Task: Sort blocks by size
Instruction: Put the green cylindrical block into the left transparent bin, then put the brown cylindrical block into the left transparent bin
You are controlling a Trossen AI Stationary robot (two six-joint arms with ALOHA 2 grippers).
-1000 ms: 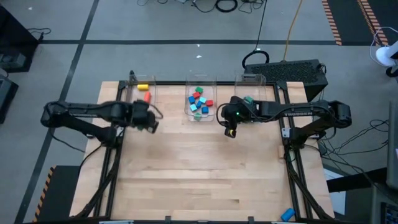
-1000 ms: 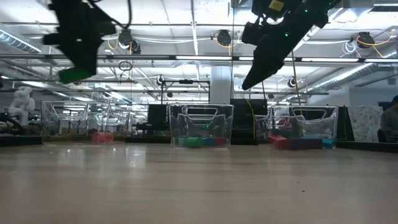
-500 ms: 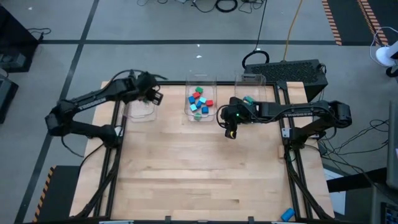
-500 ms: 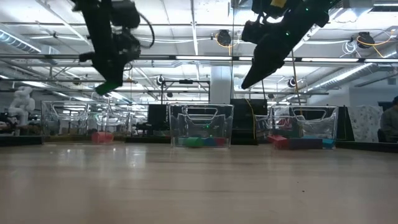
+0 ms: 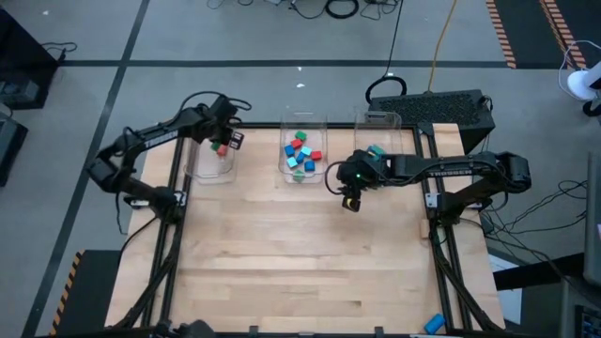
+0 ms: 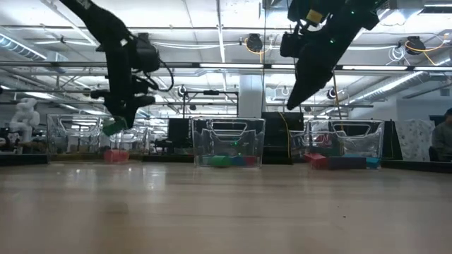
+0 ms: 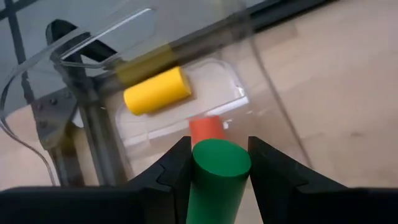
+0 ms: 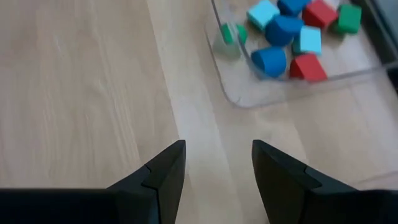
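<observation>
Pale wooden tabletop (image 5: 300, 253) carries three clear bins along its far edge. Pinched between the fingers of the left end effector (image 7: 217, 163) is a green cylinder (image 7: 214, 177), held above the left bin (image 5: 211, 164); just beyond its tip, inside that bin, lie a yellow cylinder (image 7: 157, 90) and a red block (image 7: 206, 129). The right end effector (image 8: 217, 165) hovers spread over bare wood, the middle bin (image 8: 292, 87) of small blue, red and green blocks (image 8: 280, 37) just ahead.
</observation>
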